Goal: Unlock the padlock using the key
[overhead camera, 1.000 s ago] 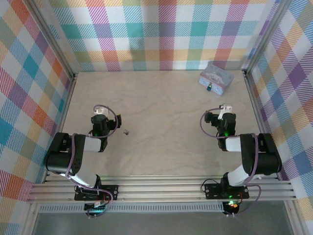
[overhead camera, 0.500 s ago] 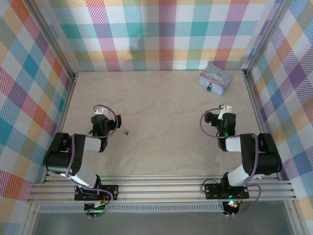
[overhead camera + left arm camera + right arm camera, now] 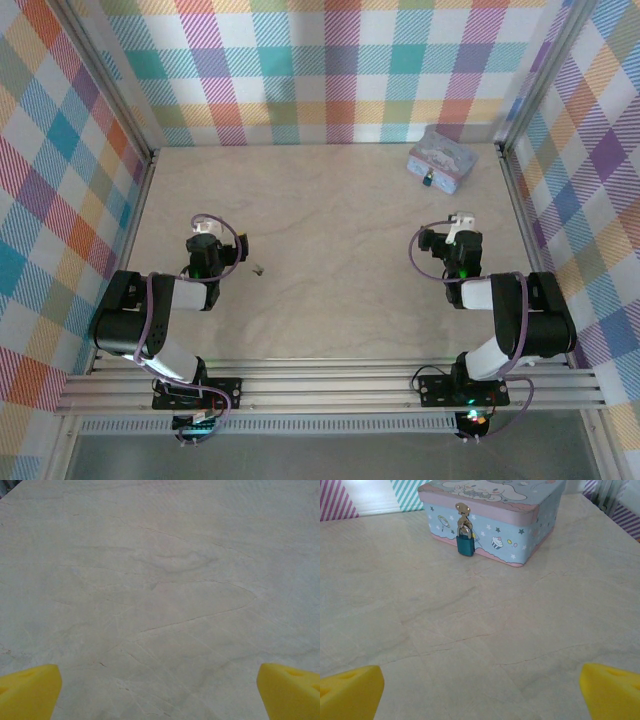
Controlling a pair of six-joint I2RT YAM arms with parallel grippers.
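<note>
The teal padlock [image 3: 465, 543] hangs from the brass hasp on the front of the pastel tin box [image 3: 520, 525], well ahead of my right gripper [image 3: 482, 692], which is open and empty. From above, the padlock [image 3: 427, 180] is a dark speck on the box [image 3: 441, 157] at the back right. The small silvery key [image 3: 259, 269] lies flat on the table just right of my left gripper [image 3: 204, 236]. My left gripper [image 3: 160, 692] is open over bare tabletop, its yellow fingertips [image 3: 27, 690] wide apart.
Plaid walls with metal frame posts [image 3: 115, 90] close in the table on three sides. The pale marble-patterned tabletop [image 3: 330, 240] stretches between the two arms. The tin box stands near the right wall.
</note>
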